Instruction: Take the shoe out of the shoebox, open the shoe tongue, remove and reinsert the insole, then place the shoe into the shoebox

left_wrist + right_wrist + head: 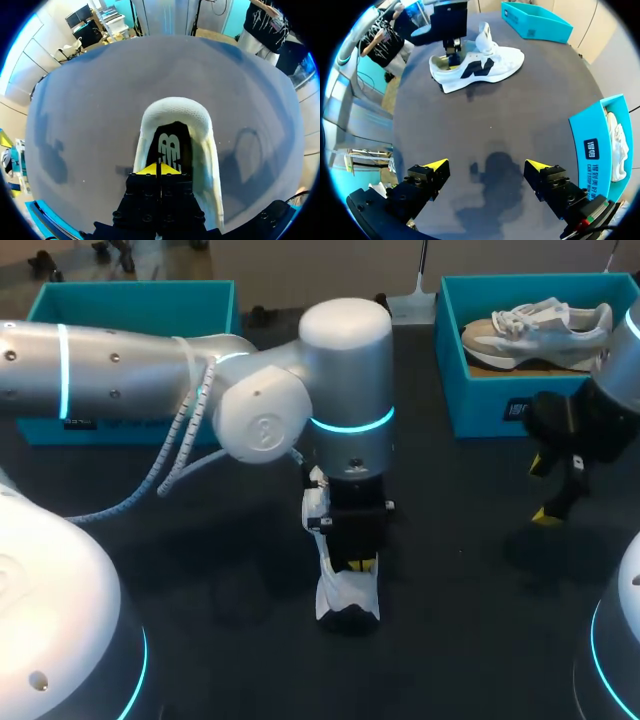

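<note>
**Item: white trainer shoe** (485,67) with a dark side emblem. It lies out of any box, sole down near the middle of the dark matte counter (200,590). Its white tongue (484,35) stands upright. Its padded heel collar rings an opening in which a black insole (170,142) with a white mark is seated.

**Left gripper** (159,169). It points straight down into the shoe's opening. The fingers are pressed together with the yellow tips meeting inside the opening. Whether they pinch the insole cannot be told. The left arm comes in from the counter's left side and reaches past the middle.

**Right gripper** (486,165). It hangs above bare counter, well apart from the shoe and near the right-hand box. The fingers are spread wide with nothing between them.

**Surface.** The counter is dark and plain. The arms' shadows fall under the right gripper.

**Containers.**
- Teal cardboard shoebox (480,405): open-topped, at the counter's far right corner. It holds a beige-and-white trainer (540,330) lying on its sole.
- Second teal open box (130,320): at the far left corner, partly behind the left arm. Its contents are not visible.
</note>
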`<state>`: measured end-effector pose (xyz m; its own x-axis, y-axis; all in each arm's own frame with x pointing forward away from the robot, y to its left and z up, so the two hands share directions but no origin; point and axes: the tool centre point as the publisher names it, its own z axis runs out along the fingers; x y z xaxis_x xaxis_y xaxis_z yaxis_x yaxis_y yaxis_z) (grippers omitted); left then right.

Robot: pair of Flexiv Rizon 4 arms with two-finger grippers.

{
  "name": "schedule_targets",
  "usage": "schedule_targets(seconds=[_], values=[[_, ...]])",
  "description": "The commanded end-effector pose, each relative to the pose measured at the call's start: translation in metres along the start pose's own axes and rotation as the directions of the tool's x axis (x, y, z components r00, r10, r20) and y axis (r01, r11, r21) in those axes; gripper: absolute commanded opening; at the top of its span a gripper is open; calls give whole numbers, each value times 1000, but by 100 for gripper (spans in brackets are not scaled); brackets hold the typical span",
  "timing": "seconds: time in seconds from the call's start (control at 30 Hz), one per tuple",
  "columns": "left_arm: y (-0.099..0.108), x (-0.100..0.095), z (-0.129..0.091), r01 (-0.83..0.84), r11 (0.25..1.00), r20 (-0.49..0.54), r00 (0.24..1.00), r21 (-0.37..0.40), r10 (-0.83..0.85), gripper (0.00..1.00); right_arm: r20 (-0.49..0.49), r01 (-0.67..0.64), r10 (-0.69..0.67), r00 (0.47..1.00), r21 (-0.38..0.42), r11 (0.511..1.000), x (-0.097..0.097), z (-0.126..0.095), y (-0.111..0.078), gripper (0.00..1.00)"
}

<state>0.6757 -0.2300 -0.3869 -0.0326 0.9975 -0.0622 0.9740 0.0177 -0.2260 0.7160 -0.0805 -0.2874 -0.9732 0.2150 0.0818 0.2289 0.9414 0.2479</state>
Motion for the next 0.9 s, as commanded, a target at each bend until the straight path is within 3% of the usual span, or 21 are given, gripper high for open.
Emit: schedule_targets(seconds=[0.03,0.17,0.33,0.6,0.73,0.9], values=[[1,-13,28,-22,1000,-26,999,-2,22,0,2,0,0,1000,1,1000,1,0,-1,100],[4,-9,44,-45,998,-56,998,-32,43,0,2,0,0,1000,1,1000,1,0,-1,100],[18,11,47,-11,998,-48,999,-64,8,0,2,0,0,1000,1,1000,1,0,-1,100],[42,30,49,25,980,-45,998,-197,-35,0,2,0,0,1000,1,1000,1,0,-1,100],[48,26,39,31,978,1,999,-206,-32,0,2,0,0,1000,1,1000,1,0,-1,100],[36,17,13,-6,975,47,999,-221,17,0,2,0,0,1000,1,1000,1,0,-1,100]])
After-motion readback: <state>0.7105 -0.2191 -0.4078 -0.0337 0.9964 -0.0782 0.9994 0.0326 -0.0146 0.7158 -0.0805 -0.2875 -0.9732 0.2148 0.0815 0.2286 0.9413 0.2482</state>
